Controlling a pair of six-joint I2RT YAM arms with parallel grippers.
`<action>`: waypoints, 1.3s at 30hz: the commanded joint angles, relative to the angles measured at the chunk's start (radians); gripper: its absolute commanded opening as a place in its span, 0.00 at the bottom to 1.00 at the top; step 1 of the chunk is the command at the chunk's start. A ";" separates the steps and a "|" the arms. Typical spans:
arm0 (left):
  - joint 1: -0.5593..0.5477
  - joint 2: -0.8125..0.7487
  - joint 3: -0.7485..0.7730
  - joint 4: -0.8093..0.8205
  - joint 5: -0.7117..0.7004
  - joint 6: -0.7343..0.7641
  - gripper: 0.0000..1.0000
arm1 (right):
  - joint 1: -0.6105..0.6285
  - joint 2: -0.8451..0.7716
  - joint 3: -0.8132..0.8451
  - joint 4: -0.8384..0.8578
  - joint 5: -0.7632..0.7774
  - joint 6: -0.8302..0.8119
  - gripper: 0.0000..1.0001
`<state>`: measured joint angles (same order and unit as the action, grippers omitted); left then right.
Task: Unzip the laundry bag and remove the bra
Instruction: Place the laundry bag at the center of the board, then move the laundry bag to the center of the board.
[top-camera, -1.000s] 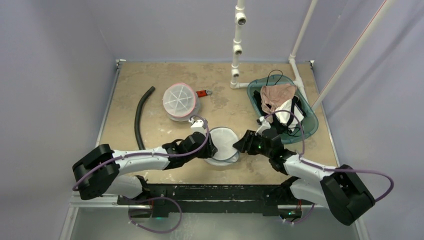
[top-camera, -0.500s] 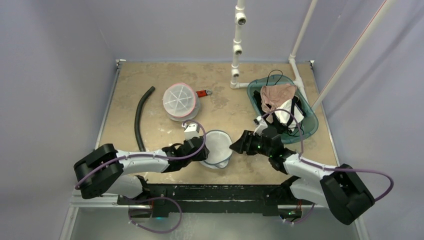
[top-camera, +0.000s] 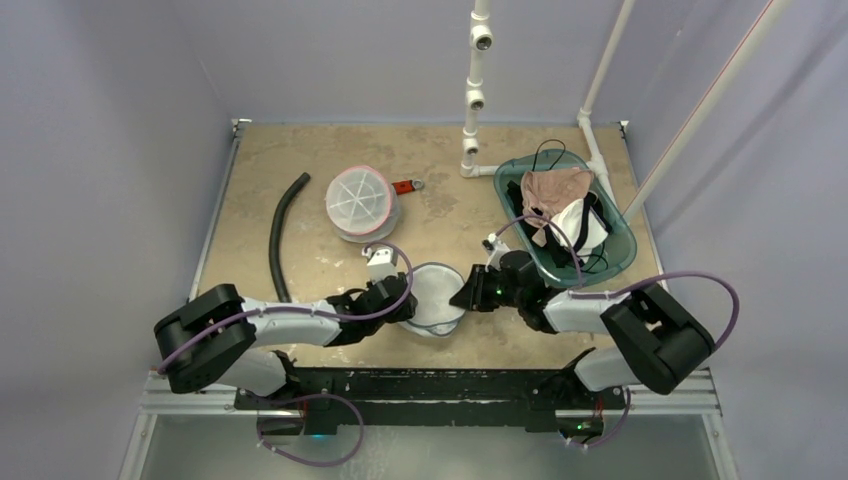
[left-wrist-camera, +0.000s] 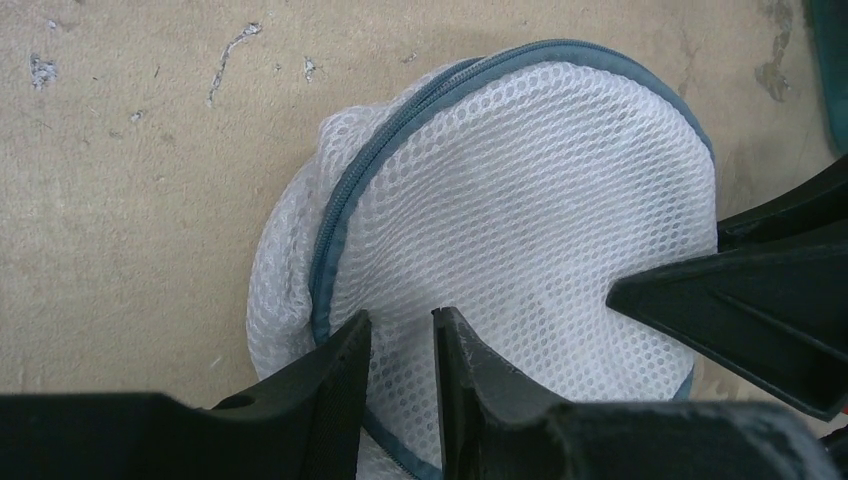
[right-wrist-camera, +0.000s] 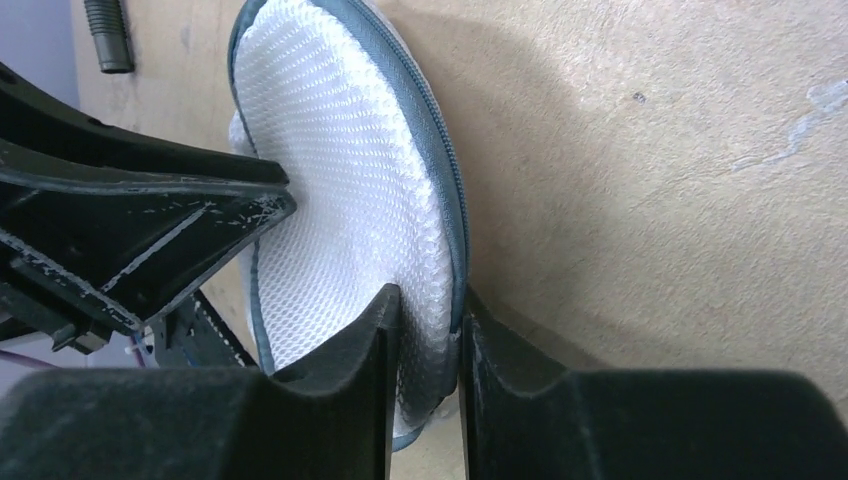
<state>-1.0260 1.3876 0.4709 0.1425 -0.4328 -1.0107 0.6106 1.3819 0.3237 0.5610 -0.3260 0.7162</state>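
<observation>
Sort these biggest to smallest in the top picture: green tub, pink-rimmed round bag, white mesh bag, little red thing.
1. green tub, largest.
2. pink-rimmed round bag and white mesh bag look about alike. The white one is tilted, so I can't rank them.
3. little red thing, smallest.

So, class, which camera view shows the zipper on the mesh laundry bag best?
Left wrist: the zipper curves broadly across the frame, facing the lens, close enough to follow. Right wrist sees it edge-on along the rim. Top external shows the laundry bag small, the zipper only a thin dark outline.
</observation>
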 joint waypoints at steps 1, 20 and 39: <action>0.003 0.013 -0.049 -0.046 -0.026 -0.005 0.29 | 0.005 0.060 -0.003 0.024 0.046 -0.014 0.24; 0.002 -0.409 0.050 -0.406 -0.080 0.040 0.50 | 0.091 0.101 0.024 0.139 0.045 0.066 0.00; 0.002 -0.736 0.340 -0.935 -0.436 -0.082 0.53 | 0.390 0.539 0.421 0.336 0.258 0.426 0.00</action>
<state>-1.0279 0.6598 0.7536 -0.6624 -0.7734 -1.0176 0.9718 1.8668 0.6346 0.8921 -0.1528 1.0775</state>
